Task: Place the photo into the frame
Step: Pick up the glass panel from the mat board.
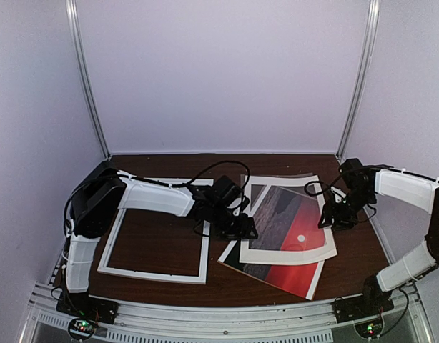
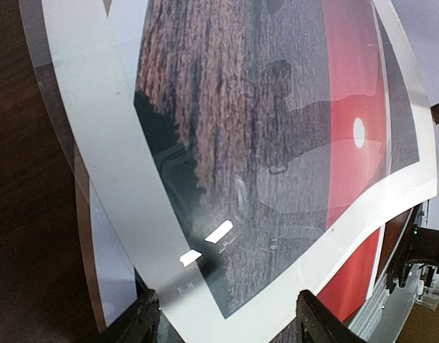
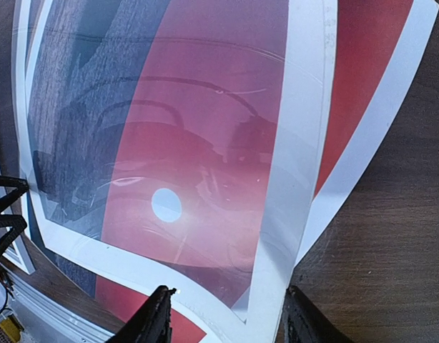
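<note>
The photo (image 1: 285,274), a red sunset with a small white sun, lies flat at centre right. A white mat and a glossy clear sheet cover most of it. The white frame (image 1: 151,274) lies flat at the left, with bare table inside its rails. My left gripper (image 1: 241,227) is open over the stack's left edge. My right gripper (image 1: 335,214) is open over its right edge. The left wrist view shows the photo (image 2: 291,143) through the mat window, beyond my open gripper (image 2: 227,325). The right wrist view shows the photo (image 3: 205,128) beyond my open gripper (image 3: 227,321).
The white mat (image 1: 287,255) with its cut-out window lies skewed on the photo and also shows in the wrist views (image 2: 98,143) (image 3: 302,164). The clear sheet (image 1: 314,181) on top reflects the arms. White walls enclose the brown table (image 1: 169,239).
</note>
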Tool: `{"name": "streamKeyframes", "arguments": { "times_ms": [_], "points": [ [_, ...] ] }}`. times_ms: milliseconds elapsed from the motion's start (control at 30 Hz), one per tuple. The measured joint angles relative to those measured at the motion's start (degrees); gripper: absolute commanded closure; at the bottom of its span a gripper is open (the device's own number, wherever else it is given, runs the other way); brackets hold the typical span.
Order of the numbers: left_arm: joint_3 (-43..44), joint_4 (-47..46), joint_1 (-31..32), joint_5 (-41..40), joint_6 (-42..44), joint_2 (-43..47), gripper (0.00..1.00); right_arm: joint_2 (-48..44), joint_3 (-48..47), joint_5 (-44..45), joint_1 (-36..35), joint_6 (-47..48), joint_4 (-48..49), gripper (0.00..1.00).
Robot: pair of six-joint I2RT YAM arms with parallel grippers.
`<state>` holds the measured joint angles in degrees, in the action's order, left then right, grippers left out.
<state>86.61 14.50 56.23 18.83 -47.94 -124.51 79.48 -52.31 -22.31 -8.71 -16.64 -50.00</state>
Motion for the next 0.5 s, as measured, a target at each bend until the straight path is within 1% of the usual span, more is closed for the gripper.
{"name": "streamKeyframes", "arguments": {
  "times_ms": [500],
  "points": [
    [0.04,0.09,0.00,0.00,0.07,-0.02,0.34,2.34,-2.56,5.73,-4.24,0.37,-2.69,0.46]
  ]
}}
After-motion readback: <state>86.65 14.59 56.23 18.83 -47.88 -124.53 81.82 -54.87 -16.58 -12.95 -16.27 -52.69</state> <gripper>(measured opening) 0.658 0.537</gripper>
